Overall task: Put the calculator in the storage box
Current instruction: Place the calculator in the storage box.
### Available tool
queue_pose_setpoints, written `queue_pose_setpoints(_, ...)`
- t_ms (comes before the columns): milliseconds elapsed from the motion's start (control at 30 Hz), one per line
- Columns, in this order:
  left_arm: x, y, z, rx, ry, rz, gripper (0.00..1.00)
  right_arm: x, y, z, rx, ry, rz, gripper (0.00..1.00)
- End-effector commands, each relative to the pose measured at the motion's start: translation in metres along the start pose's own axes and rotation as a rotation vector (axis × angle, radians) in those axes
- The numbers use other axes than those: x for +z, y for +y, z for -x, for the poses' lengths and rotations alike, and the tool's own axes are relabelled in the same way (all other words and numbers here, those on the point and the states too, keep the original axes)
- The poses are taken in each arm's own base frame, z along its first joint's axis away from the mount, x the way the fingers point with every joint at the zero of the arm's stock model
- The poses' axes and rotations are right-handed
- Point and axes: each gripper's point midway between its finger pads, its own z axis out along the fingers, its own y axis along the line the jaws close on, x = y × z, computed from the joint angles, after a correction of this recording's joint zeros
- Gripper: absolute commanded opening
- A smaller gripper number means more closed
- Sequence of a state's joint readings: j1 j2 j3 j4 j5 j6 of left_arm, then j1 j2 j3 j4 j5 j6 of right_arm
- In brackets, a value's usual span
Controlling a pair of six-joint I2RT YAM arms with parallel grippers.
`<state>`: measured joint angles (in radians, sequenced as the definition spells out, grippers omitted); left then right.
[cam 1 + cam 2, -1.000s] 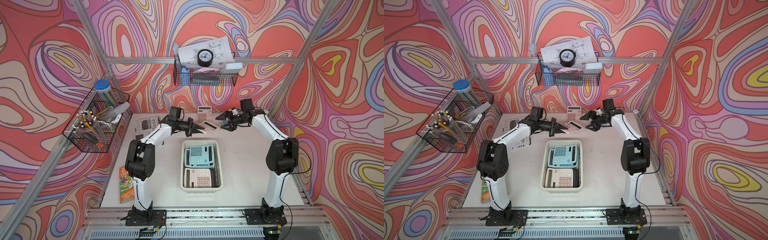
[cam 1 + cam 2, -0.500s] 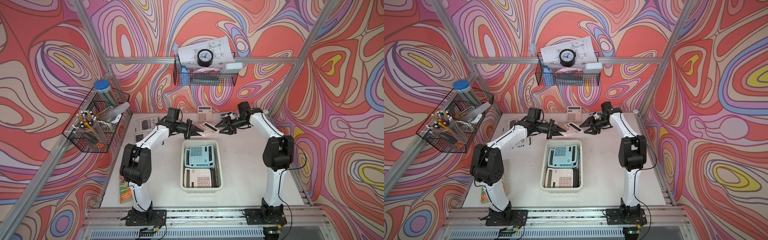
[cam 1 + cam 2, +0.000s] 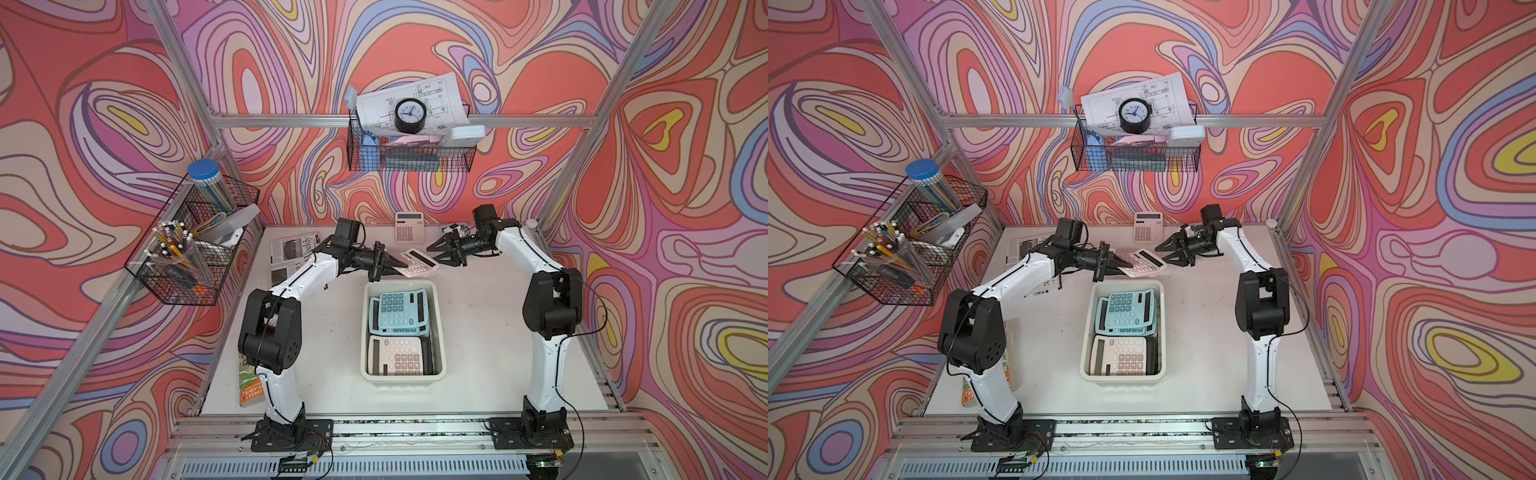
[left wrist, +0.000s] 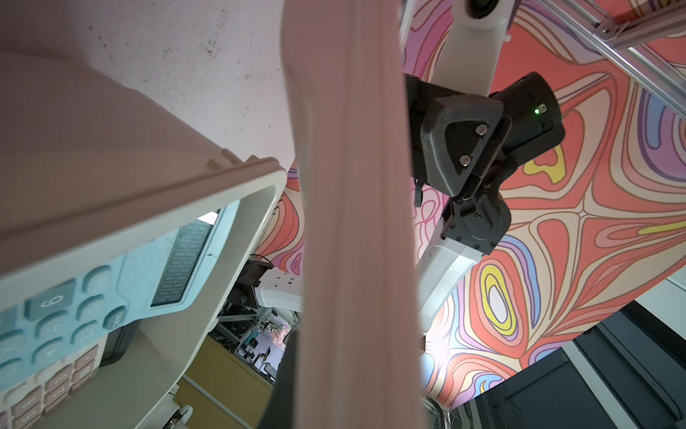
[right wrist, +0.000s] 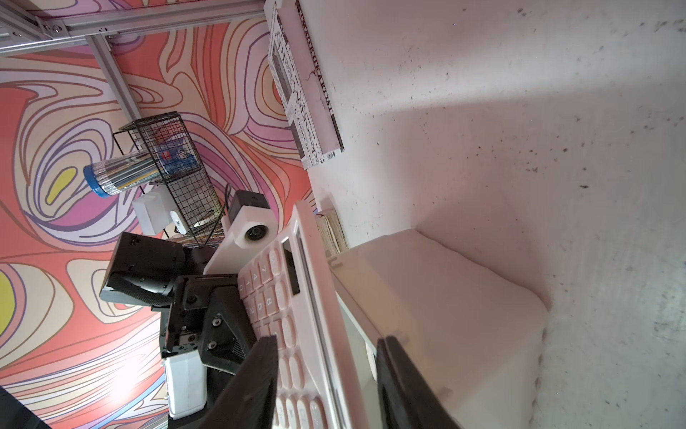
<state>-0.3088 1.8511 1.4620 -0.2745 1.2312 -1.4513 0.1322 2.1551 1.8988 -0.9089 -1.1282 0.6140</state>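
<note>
Left jaws are clamped shut on the left end of the pink calculator (image 3: 417, 262), holding it clear of the counter (image 3: 482, 340). Right jaws stand partly open and straddle its right end. In the right wrist view the keyed face (image 5: 308, 334) runs between the two black fingers (image 5: 256, 382). It lies close to one finger with a gap at the other, so I read them as not gripping.

Both top views put the calculator just above and slightly beyond the far rim of the storage box (image 3: 365, 332). Its long side lies across the box.

To do this step well, I would first settle which arm carries. If it is the right, I close squarely across the thin body before the left lets go. If not, I draw the right jaws away so they cannot snag the end.

After that the calculator must come nearer and turn lengthwise to the box. A blue calculator (image 3: 399, 309) fills the far half and a cream calculator (image 3: 397, 355) the near half, so the pink one can only lie on top of them. I would lower it level and release low, since the blue one looks tilted and could let it slide.
</note>
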Motion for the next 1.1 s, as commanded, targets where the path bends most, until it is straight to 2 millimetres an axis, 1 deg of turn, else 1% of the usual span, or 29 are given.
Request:
queue_pose_setpoints(0,-0.004,-0.013,-0.019,0.072,0.029,-0.029,0.00,0.003,0.000,-0.004,0.005,0.023,0.027,0.48)
queue_pose_setpoints(167,-0.003,-0.013,-0.018,0.070,0.032,-0.031,0.00,0.008,-0.001,-0.010,0.012,0.051,0.037,0.49)
queue_pose_setpoints(467,-0.001,-0.012,-0.017,0.067,0.033,-0.030,0.00,0.024,-0.001,-0.022,0.007,0.098,0.038,0.48)
queue_pose_setpoints(533,-0.001,-0.011,-0.017,0.064,0.034,-0.029,0.00,0.024,-0.001,-0.021,0.002,0.095,0.034,0.43)
queue_pose_setpoints(667,-0.001,-0.010,-0.016,0.061,0.031,-0.028,0.00,0.023,0.001,-0.021,-0.006,0.090,0.033,0.26)
queue_pose_setpoints(867,-0.001,-0.007,-0.011,0.053,0.009,-0.031,0.00,0.021,0.003,-0.022,-0.021,0.072,0.029,0.11)
queue_pose_setpoints(1000,-0.002,-0.009,-0.005,0.060,-0.031,-0.035,0.29,0.018,0.007,-0.021,-0.043,0.041,0.018,0.00)
queue_pose_setpoints(1067,-0.005,-0.009,-0.003,0.066,-0.055,-0.029,0.43,0.016,0.007,-0.022,-0.047,0.025,0.009,0.00)
